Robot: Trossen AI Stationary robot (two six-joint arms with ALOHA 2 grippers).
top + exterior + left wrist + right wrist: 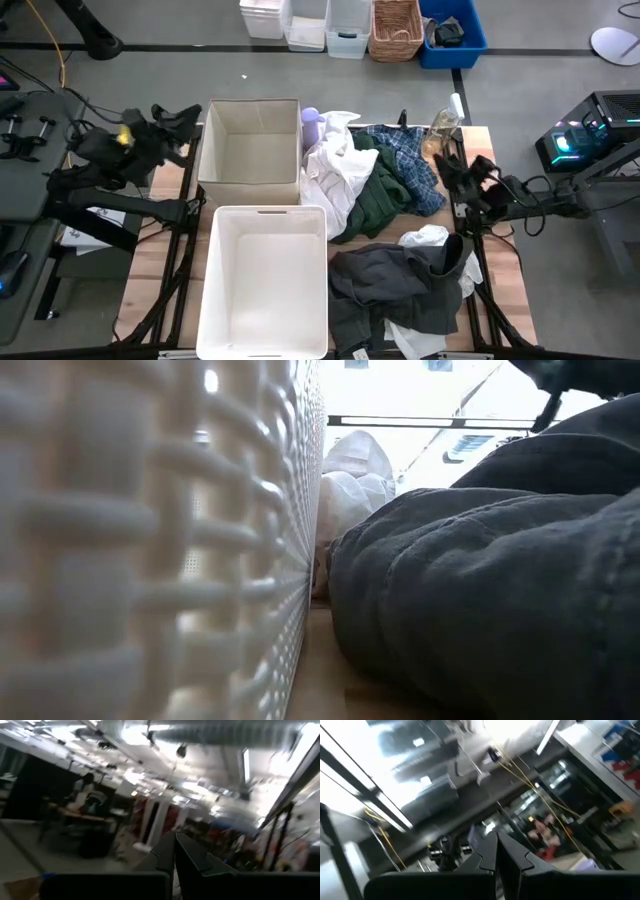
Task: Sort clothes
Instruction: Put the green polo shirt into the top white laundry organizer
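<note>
The clothes lie in a heap on the table's right half: a white garment (335,165), a dark green one (380,195), a blue-and-white plaid one (412,160), and a dark grey one (400,285) with white pieces (430,238) beside it. The low view shows the dark grey garment (480,580) close up and a white one (350,480) behind it. My left gripper (185,118) is shut and empty, left of the bins; its wrist view (175,851) looks up into the room. My right gripper (442,162) is shut and empty at the heap's right edge; its wrist view (496,851) looks at the ceiling.
A beige bin (250,150) stands at the far middle and a white plastic bin (265,285) in front of it; the white bin's woven wall (150,540) fills the low view's left. A lilac bottle (311,120) and a clear bottle (440,130) stand behind the heap.
</note>
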